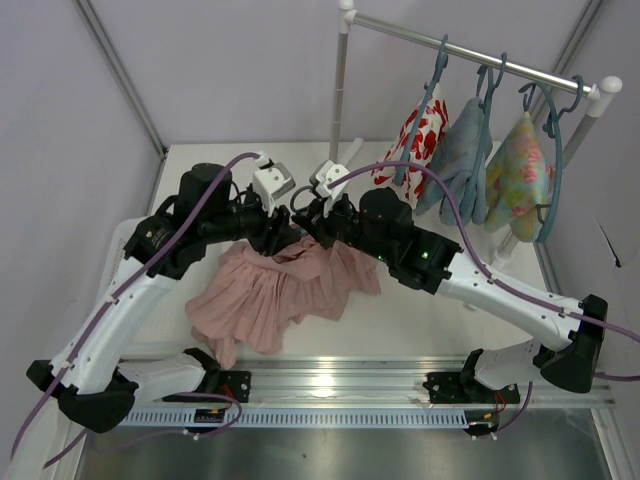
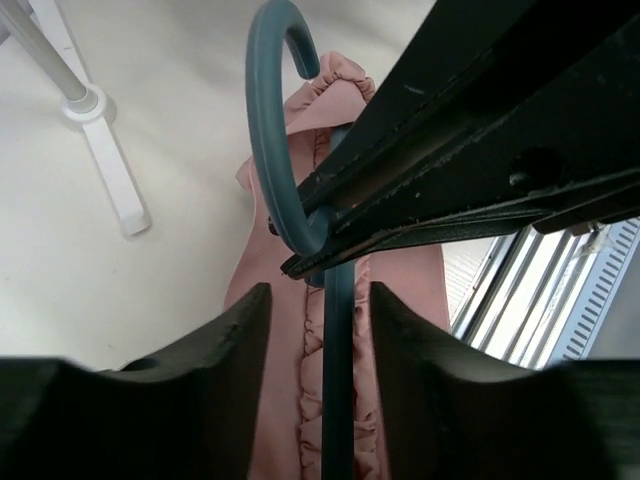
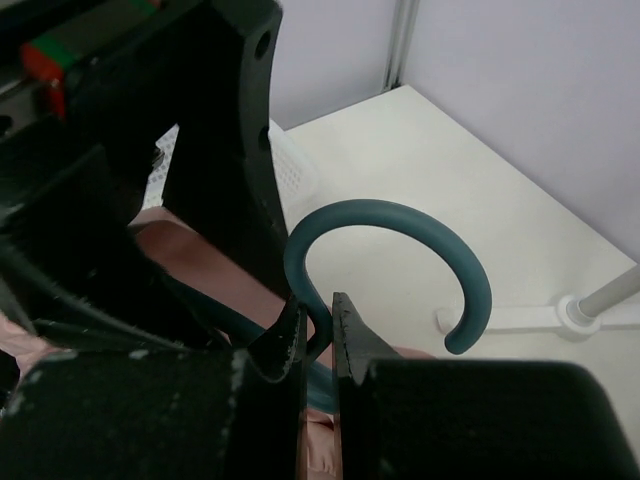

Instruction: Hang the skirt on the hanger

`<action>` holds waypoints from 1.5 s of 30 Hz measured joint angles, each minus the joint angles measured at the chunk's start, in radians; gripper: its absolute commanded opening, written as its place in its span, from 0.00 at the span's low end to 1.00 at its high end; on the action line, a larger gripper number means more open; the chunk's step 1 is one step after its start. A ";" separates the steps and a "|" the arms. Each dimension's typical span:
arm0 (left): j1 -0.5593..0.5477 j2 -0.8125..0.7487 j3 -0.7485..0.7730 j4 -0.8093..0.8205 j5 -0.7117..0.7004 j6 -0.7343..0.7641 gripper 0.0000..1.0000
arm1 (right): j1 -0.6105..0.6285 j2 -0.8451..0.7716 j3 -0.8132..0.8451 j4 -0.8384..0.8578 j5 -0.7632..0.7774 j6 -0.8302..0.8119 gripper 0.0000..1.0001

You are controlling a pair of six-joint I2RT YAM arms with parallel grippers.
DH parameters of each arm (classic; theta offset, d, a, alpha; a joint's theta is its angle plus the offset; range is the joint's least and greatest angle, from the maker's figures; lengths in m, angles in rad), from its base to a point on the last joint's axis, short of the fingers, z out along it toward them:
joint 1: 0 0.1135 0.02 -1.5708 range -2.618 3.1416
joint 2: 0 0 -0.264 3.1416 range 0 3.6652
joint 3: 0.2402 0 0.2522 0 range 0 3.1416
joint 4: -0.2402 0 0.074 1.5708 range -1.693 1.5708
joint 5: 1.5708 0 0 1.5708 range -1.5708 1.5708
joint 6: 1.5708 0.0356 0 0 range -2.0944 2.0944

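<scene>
Background: pale lilac walls stand around a white tabletop [image 1: 430, 315].
Rack: a white clothes rack [image 1: 470, 55] stands at the far right corner. Three blue hangers hang on it, with a red-and-white floral garment [image 1: 425, 135], a pale blue garment [image 1: 462, 150] and a yellow-green floral garment [image 1: 520, 175].
Skirt: the dusty-pink skirt [image 1: 270, 295] hangs above the middle of the tabletop, between the two arms. Its far edge is gathered up toward the two tools, and its ruffled band lies just under the hanger's stem.
Hanger: the teal hanger [image 3: 400, 225] is held above the skirt, with only the curved hook and the stem visible. Whether the skirt is already fixed on it, I cannot tell.
Right tool: the right tool [image 3: 316, 305] has its fingers pressed almost together, pinching the hanger at the base of the hook.
Left tool: the left tool [image 2: 320, 292] has its fingers spread. The hanger's stem runs between them, with a gap on each side.
</scene>
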 measured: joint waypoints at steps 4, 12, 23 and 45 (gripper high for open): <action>0.010 -0.002 -0.016 0.012 0.029 -0.002 0.37 | -0.010 0.000 0.000 0.023 0.000 0.009 0.00; 0.011 -0.031 -0.077 0.042 0.049 -0.004 0.43 | -0.037 0.000 -0.002 0.024 0.007 0.037 0.00; 0.019 -0.079 -0.175 0.136 0.047 -0.047 0.00 | -0.038 0.000 -0.003 0.012 -0.008 0.056 0.00; 0.015 -0.199 -0.235 0.163 -0.294 -0.198 0.00 | -0.056 0.082 0.241 -0.129 0.148 0.369 0.83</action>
